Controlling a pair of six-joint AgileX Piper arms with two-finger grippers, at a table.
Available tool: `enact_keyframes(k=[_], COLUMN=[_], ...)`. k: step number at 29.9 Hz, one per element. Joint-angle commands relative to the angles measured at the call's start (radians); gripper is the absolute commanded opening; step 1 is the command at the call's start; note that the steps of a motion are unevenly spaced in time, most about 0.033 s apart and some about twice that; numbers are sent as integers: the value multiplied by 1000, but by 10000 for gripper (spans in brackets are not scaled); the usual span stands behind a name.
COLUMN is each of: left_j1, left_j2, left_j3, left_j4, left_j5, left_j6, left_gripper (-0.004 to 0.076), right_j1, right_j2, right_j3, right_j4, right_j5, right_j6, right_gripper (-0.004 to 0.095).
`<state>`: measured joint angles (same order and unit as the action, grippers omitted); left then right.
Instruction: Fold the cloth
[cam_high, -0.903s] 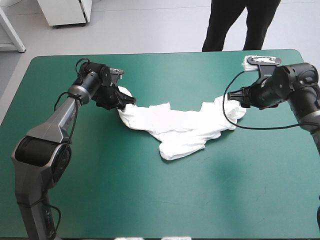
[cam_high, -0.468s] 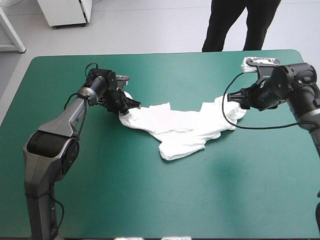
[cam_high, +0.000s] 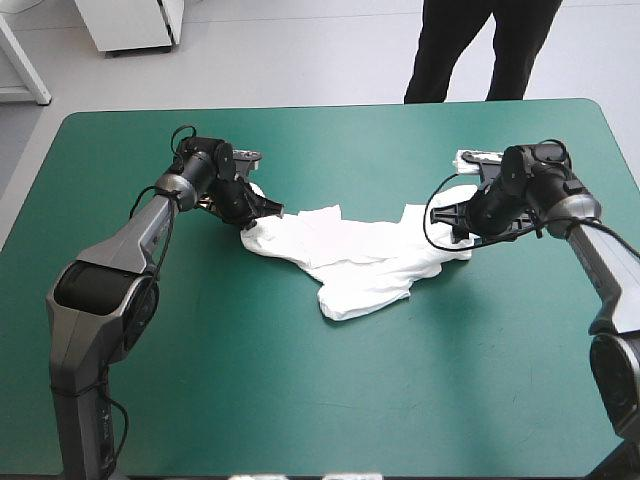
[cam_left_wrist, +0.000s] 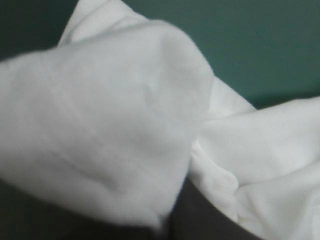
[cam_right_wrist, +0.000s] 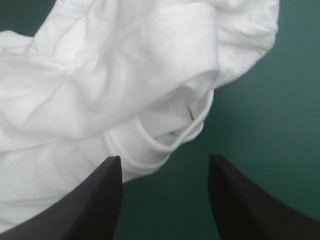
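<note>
Table: the teal-green cover (cam_high: 300, 400) lies bare on its near half, which leaves room for laying the garment out flat.
T-shirt: the T-shirt (cam_high: 355, 255) is a crumpled white strip across the far middle of the table. It is strung left to right between the two arms, which looks like a bid to pull it open.
Left gripper: the left gripper (cam_high: 262, 210) is at the shirt's left end, clamped on a bunch of fabric that drapes over its fingers. It seems to be acting as the anchor.
Right gripper: the right gripper (cam_high: 458, 222) is low at the shirt's right end. Its black fingers (cam_right_wrist: 95, 200) stand apart with nothing between them, apparently lining up a pinch.
Hem: a ringed opening (cam_right_wrist: 131, 150) lies just ahead of those fingers and is the likely grasp point.
</note>
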<state>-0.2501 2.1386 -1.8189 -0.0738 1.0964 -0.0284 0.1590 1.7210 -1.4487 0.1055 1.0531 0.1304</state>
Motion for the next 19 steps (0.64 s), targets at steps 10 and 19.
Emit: enact_keyframes(k=[10,19], left_j1=[4,4], left_j2=[-28,-28], left_j3=[-13,-13], left_j4=[41,41], left_j5=[-2,-2], left_j6=[20,22], left_gripper=[-10,-10], right_j1=[-6,-6], right_j2=[147,233], right_j3=[-25,-25], right_j4=[-19,-3], right_j5=[-60,-33], right_j6=[6,6], right_gripper=[519,32])
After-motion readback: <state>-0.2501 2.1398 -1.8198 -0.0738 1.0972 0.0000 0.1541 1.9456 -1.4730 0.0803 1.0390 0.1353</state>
